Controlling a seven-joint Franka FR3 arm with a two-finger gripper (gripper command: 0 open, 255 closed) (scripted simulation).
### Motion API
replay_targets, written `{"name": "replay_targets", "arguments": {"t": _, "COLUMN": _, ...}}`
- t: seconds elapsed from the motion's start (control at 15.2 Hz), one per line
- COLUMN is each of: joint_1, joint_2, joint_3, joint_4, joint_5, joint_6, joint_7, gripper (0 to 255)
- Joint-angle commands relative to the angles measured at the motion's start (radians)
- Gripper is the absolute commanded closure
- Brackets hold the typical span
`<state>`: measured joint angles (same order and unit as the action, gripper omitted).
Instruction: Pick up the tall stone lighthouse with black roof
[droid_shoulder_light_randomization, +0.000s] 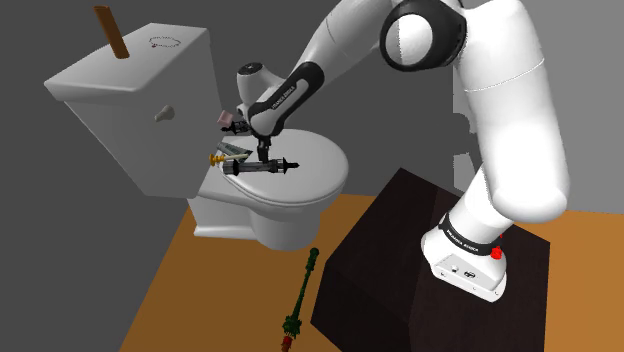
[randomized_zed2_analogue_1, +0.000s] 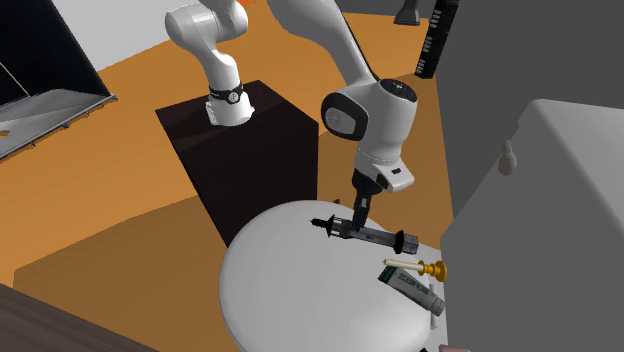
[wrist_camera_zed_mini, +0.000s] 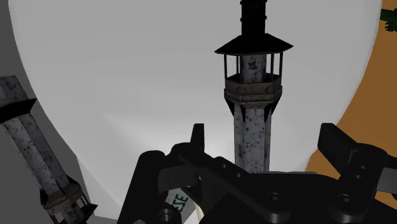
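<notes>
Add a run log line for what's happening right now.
stage: pre-grasp | tool: open, straddling lighthouse without contact | lighthouse: lying on white toilet lid | grasp: not yet

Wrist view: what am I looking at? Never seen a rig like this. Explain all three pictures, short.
It's a simulated white robot arm on a dark box beside a toilet. The shoulder view looks from beside the box, the second exterior view from the toilet's side back at the box, and the wrist view along the black jaws. On the closed lid lie a grey lighthouse with a black roof, a tube and a gold-tipped piece. The jaws stand open either side of the lighthouse; nothing is held.
</notes>
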<state>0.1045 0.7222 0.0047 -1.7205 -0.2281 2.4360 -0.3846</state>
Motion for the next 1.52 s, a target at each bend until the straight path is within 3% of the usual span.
{"name": "replay_targets", "arguments": {"t": 0.0, "joint_1": 0.008, "joint_2": 0.077, "joint_3": 0.003, "joint_4": 0.081, "joint_5": -0.007, "joint_6": -0.004, "joint_7": -0.012, "gripper": 0}}
{"name": "replay_targets", "arguments": {"t": 0.07, "joint_1": 0.011, "joint_2": 0.114, "joint_3": 0.005, "joint_4": 0.123, "joint_5": -0.009, "joint_6": -0.009, "joint_7": -0.019, "gripper": 0}}
{"name": "replay_targets", "arguments": {"t": 0.66, "joint_1": 0.015, "joint_2": 0.200, "joint_3": -0.002, "joint_4": 0.161, "joint_5": -0.015, "joint_6": 0.038, "joint_7": -0.008, "gripper": 0}}
{"name": "replay_targets", "arguments": {"t": 0.73, "joint_1": 0.017, "joint_2": 0.199, "joint_3": -0.002, "joint_4": 0.160, "joint_5": -0.015, "joint_6": 0.038, "joint_7": -0.006, "gripper": 255}}
{"name": "replay_targets", "arguments": {"t": 1.45, "joint_1": 0.014, "joint_2": 0.176, "joint_3": 0.000, "joint_4": 0.149, "joint_5": -0.013, "joint_6": 0.026, "joint_7": -0.011, "gripper": 255}}
